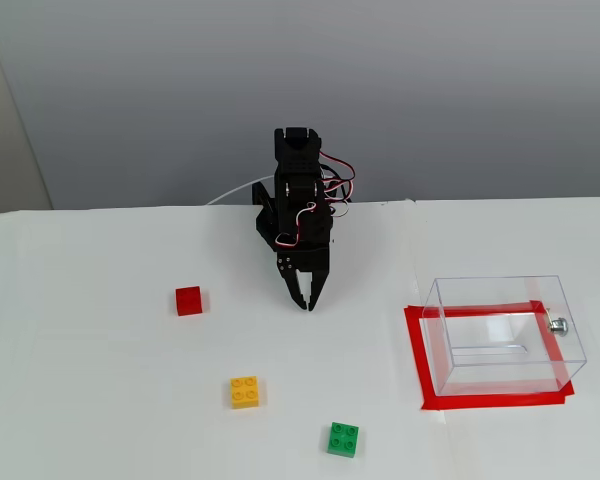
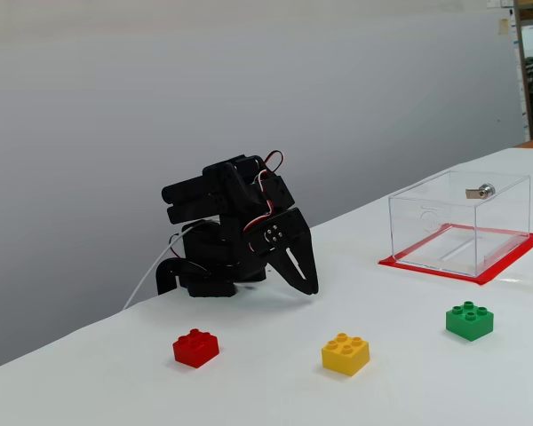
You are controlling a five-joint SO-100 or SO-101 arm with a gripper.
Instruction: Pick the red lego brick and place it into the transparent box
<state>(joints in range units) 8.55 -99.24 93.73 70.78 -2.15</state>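
Left to right in a fixed view: the red lego brick (image 1: 188, 300), a small square bright red block, lies alone on the white table (image 1: 80, 400), well apart from the arm. At centre the folded arm's gripper (image 1: 306, 304) points down, fingers pressed together, holding nothing. At right the transparent box (image 1: 505, 335) stands empty on its red tape rectangle (image 1: 416, 350), which probably marks its station.

The black arm is folded down on itself, its gripper (image 1: 306, 304) (image 2: 312, 288) pointing toward 6 o'clock in a fixed view, fingertips pressed together just above the table, holding nothing.
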